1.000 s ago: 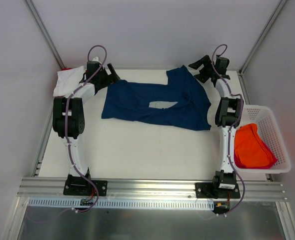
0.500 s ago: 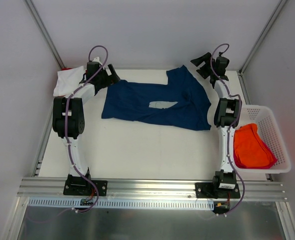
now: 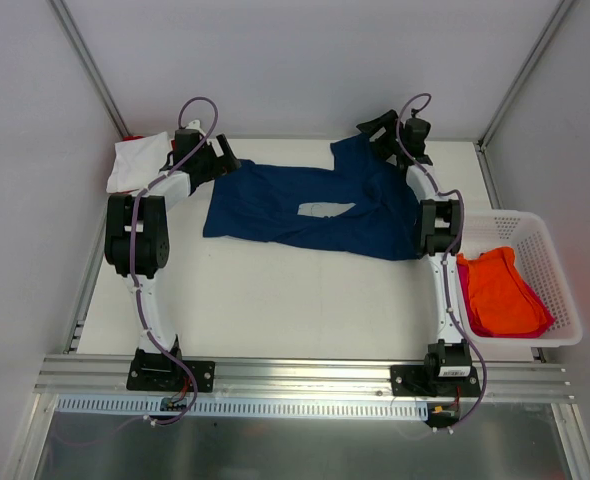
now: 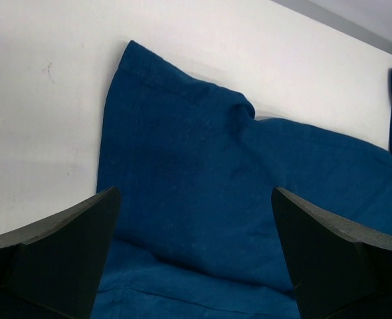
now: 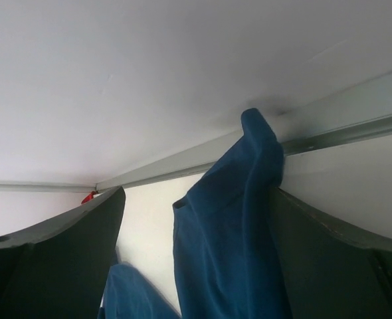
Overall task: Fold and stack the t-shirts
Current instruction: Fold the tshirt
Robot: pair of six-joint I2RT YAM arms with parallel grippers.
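A navy blue t-shirt (image 3: 275,200) lies spread and creased across the back middle of the table, its pale chest print (image 3: 327,209) partly folded in. My left gripper (image 3: 225,155) hovers open over the shirt's far left corner; in the left wrist view the navy cloth (image 4: 183,133) lies flat below the gripper (image 4: 195,196), apart from both fingers. My right gripper (image 3: 371,130) is at the shirt's far right corner. It stands open with a raised fold of navy cloth (image 5: 229,232) between its fingers, leaning on the right finger (image 5: 329,266).
A white t-shirt (image 3: 133,160) lies folded at the back left corner, with a sliver of red cloth (image 3: 132,138) behind it. An orange t-shirt (image 3: 500,295) sits in the white lattice basket (image 3: 550,240) at the right edge. The back wall rail (image 5: 342,133) runs just behind the right gripper.
My right gripper has swung left from the back right corner onto the navy shirt's far right corner. The left gripper has barely moved.
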